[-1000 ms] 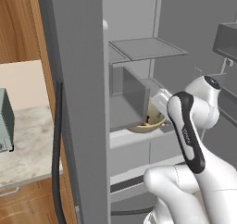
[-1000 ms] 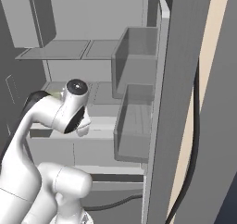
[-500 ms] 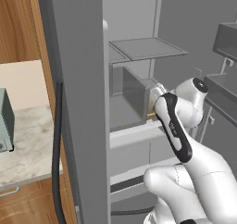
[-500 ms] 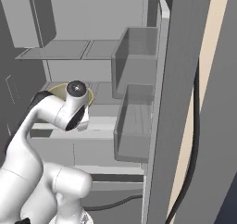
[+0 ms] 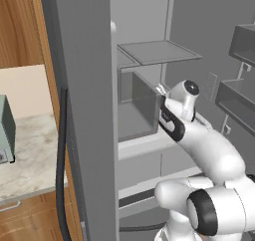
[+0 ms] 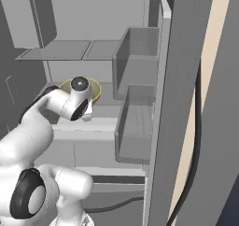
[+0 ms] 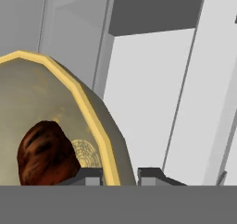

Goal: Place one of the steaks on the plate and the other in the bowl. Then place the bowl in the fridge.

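I see the arm (image 5: 199, 140) reaching forward into the open fridge (image 6: 107, 61), its hand end over a shelf. In the right base view the bowl (image 6: 92, 90) sits just behind the arm's wrist, below two upper shelves and left of the door bins (image 6: 135, 122). In the hand view a steak (image 7: 45, 154) lies in the bowl (image 7: 55, 107), and the gripper (image 7: 119, 174) straddles the bowl's rim, one fingertip inside, one outside. Left of the fridge door stands a counter (image 5: 30, 150).
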